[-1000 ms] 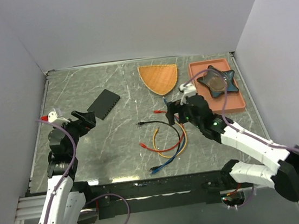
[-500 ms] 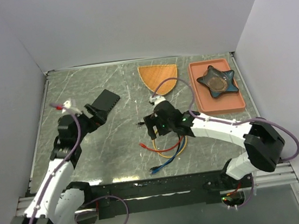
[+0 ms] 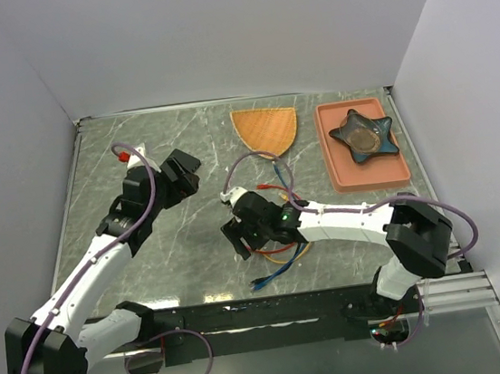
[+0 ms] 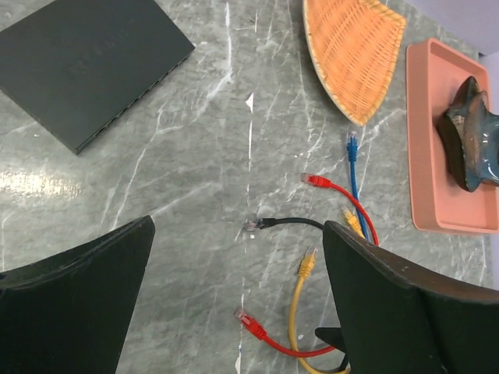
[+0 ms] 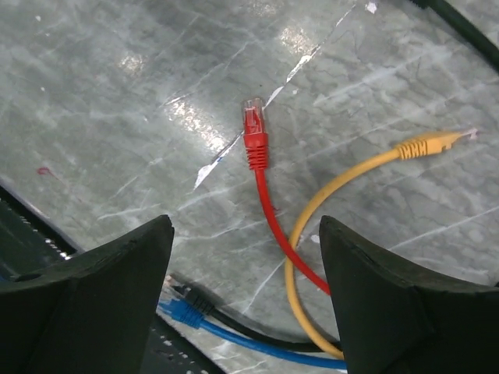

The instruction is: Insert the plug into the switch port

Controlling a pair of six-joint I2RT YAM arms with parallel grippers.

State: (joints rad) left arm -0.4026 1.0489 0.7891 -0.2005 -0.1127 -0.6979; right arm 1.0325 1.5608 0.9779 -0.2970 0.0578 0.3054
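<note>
The right gripper (image 5: 243, 234) is hovering, fingers spread, the red plug (image 5: 253, 125) lying just ahead between them; the left gripper (image 4: 238, 234), fingers likewise spread, is facing the switch (image 4: 86, 62) ahead-left.

We count one flat matte-black rectangular box (image 4: 86, 70). To the right of that box we count four thin network cables, one of each colour: one black cable (image 4: 284, 222), one red cable (image 4: 347, 195), one yellow cable (image 4: 296, 304) and one blue cable (image 4: 355, 175). In the left wrist view we count six plug ends (image 4: 251, 226) on them: two red, two yellow, one black and one blue. Also right of the box, we count one orange woven fan-shaped mat (image 4: 351, 54). Farthest from the box we count one salmon-pink rectangular tray (image 4: 429, 156), and on it one dark glossy star-shaped dish (image 4: 472, 132).
</note>
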